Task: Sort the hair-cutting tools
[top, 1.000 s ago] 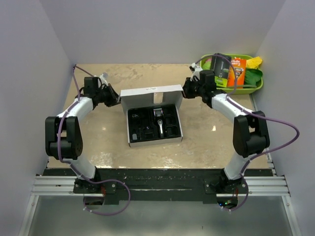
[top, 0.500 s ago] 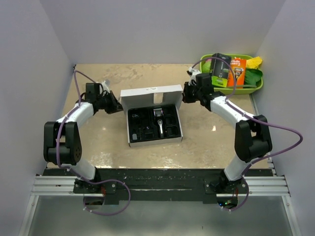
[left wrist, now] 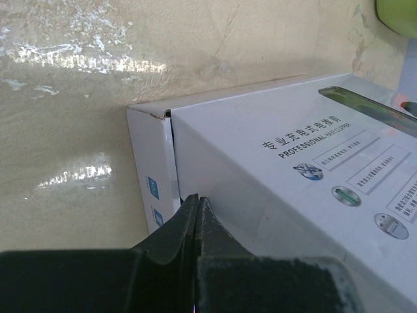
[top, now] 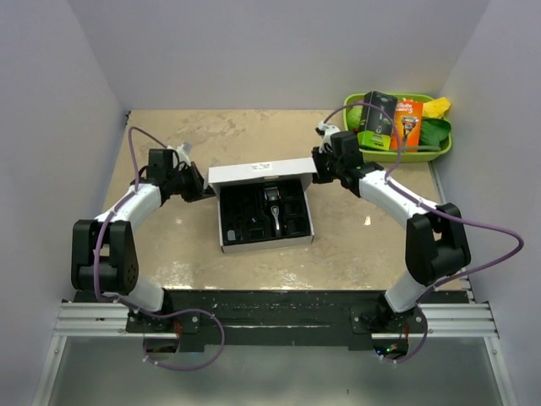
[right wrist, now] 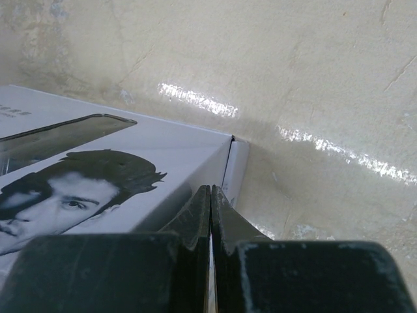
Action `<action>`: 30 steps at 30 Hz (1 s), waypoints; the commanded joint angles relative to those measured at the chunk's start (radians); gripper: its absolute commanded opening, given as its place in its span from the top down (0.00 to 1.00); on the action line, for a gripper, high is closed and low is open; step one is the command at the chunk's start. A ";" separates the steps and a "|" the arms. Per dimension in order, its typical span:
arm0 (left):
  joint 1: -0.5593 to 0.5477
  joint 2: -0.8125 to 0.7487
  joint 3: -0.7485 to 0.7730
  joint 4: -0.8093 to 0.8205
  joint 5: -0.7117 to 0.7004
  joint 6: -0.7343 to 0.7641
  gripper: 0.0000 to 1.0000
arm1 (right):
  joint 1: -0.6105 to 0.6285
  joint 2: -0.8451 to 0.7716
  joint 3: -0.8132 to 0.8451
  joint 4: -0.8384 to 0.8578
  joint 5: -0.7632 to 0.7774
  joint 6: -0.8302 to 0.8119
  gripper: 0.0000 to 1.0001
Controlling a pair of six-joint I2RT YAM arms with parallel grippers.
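While the left gripper (left wrist: 197, 201) and the right gripper (right wrist: 210, 190) have their jaws pressed together, each tip sits at a back corner of the white cardboard lid (top: 262, 172); whether cardboard is pinched between them I cannot tell. Since a second ago the lid has tilted forward from standing upright, so probably the box is being closed. The slim black-and-silver hair clipper (top: 273, 207) lies inside, in the black moulded insert (top: 241, 207). Both arms reach forward, elbows bent outward, wrists turned inward
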 commanded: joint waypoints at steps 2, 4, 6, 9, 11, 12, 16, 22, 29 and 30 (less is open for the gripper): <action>-0.008 -0.052 -0.037 0.017 0.005 0.032 1.00 | 0.010 -0.062 -0.038 0.023 0.034 0.000 1.00; -0.008 -0.060 -0.065 0.021 0.002 0.036 1.00 | 0.015 -0.073 -0.069 0.031 0.040 0.001 1.00; -0.008 -0.078 -0.099 0.026 -0.013 0.041 1.00 | 0.019 -0.094 -0.107 0.039 0.059 0.004 1.00; -0.008 -0.117 -0.146 0.023 -0.039 0.050 1.00 | 0.024 -0.134 -0.162 0.040 0.106 0.007 1.00; -0.008 -0.155 -0.165 0.000 -0.083 0.055 1.00 | 0.024 -0.162 -0.187 0.031 0.143 0.006 1.00; -0.008 -0.170 -0.177 -0.011 -0.100 0.063 1.00 | 0.026 -0.194 -0.204 0.013 0.184 0.006 1.00; -0.008 -0.280 -0.160 -0.121 -0.229 0.073 1.00 | 0.024 -0.292 -0.213 -0.045 0.293 -0.008 1.00; -0.008 -0.362 0.021 -0.221 -0.303 0.069 1.00 | 0.024 -0.372 -0.082 -0.110 0.344 -0.031 1.00; -0.008 -0.250 0.263 -0.242 -0.338 0.060 1.00 | 0.024 -0.271 0.113 -0.107 0.292 -0.036 1.00; -0.008 -0.227 0.312 -0.241 -0.331 0.055 1.00 | 0.024 -0.251 0.157 -0.110 0.248 -0.039 1.00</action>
